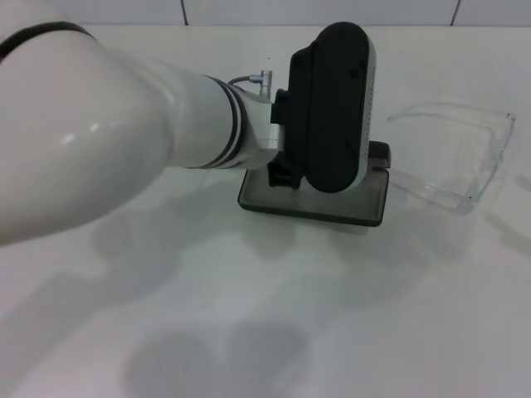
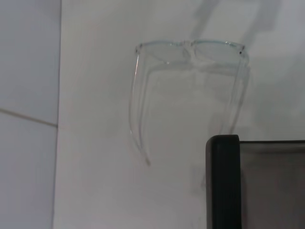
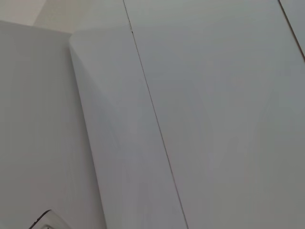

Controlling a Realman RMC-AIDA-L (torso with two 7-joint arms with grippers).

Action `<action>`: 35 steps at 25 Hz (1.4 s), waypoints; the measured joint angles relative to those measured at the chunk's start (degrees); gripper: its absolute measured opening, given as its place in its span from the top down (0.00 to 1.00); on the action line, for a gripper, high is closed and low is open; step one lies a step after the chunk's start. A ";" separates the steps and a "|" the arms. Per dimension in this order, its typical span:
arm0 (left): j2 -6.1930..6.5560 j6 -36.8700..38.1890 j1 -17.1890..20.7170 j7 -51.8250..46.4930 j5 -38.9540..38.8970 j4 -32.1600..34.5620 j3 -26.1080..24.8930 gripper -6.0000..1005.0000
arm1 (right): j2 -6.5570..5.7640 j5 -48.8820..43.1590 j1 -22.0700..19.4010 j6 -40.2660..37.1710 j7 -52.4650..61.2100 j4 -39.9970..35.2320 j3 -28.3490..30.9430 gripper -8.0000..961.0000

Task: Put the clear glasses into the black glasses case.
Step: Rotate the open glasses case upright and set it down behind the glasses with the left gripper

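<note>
The black glasses case (image 1: 369,207) lies open at the table's middle, its grey lining facing up. My left arm reaches across from the left, and its black wrist housing (image 1: 332,108) hangs over the case and covers much of it. My left gripper (image 1: 284,172) shows only as a black part at the case's left end. The clear glasses (image 1: 460,157) rest on the table just right of the case, arms unfolded. In the left wrist view the clear glasses (image 2: 190,86) lie a little beyond the black glasses case's rim (image 2: 222,181). My right gripper is out of view.
The white tabletop (image 1: 249,332) spreads in front of the case. A tiled wall (image 1: 332,10) runs along the table's far edge. The right wrist view shows only a pale panelled wall (image 3: 190,95).
</note>
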 joint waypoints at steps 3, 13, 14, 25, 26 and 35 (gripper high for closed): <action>0.02 2.28 -0.32 -5.80 0.61 0.87 0.84 0.79 | -0.08 0.00 -0.01 0.00 -0.06 -0.07 0.00 0.09; 0.10 4.01 -1.94 -17.49 0.84 1.57 3.41 0.79 | -0.38 -0.26 0.78 0.00 -0.09 -0.42 0.00 0.09; 0.07 4.00 -2.00 -17.62 0.87 1.47 3.48 0.79 | -0.38 -0.27 0.84 0.00 -0.09 -0.47 0.00 0.09; 0.00 3.15 -4.98 -20.01 0.93 -3.65 4.31 0.80 | -0.38 -0.35 0.91 0.03 -0.08 -0.30 0.00 0.09; 0.00 3.11 -5.29 -20.08 0.94 -4.14 4.36 0.79 | -0.38 -0.35 0.92 0.05 -0.08 -0.29 0.00 0.09; 0.09 1.15 -5.85 -19.67 0.99 -4.82 5.53 0.74 | -0.47 -0.06 0.96 0.33 -0.08 -0.03 0.00 0.09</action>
